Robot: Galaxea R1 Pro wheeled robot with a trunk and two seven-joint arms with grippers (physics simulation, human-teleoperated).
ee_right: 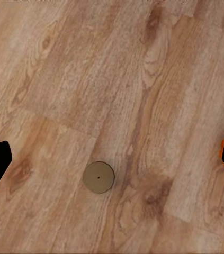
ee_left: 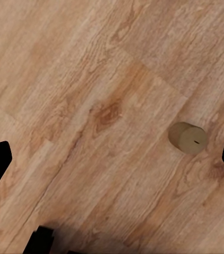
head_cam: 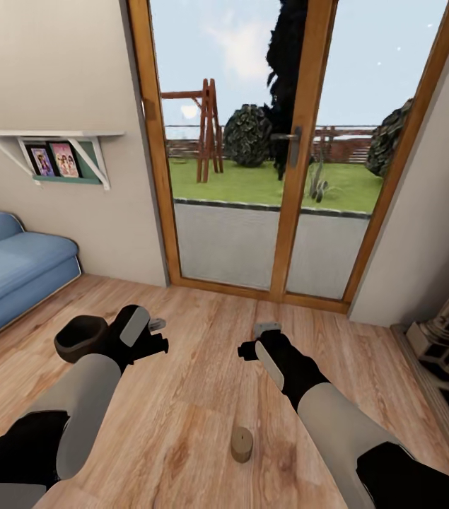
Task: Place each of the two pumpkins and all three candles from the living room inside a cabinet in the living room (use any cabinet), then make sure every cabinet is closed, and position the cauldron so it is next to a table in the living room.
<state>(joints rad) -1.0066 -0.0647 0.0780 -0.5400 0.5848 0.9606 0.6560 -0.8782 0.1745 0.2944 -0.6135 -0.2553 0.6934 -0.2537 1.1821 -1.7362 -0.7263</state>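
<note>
Tan, short stubby cylinder candle (head_cam: 242,444) stands upright on the light wood-plank floor (head_cam: 203,396), back toward the robot between both arms, nearer the wide-open, empty right gripper (head_cam: 266,327); left gripper (head_cam: 155,324) likewise open.

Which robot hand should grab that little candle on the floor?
Probably the right hand. Its wrist camera looks almost straight down on the candle, standing free on the floor. The left hand sees it off to one side.

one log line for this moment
candle: upright on floor, between arms | left end effector: empty | right end effector: empty | cauldron: floor, by left arm
</note>
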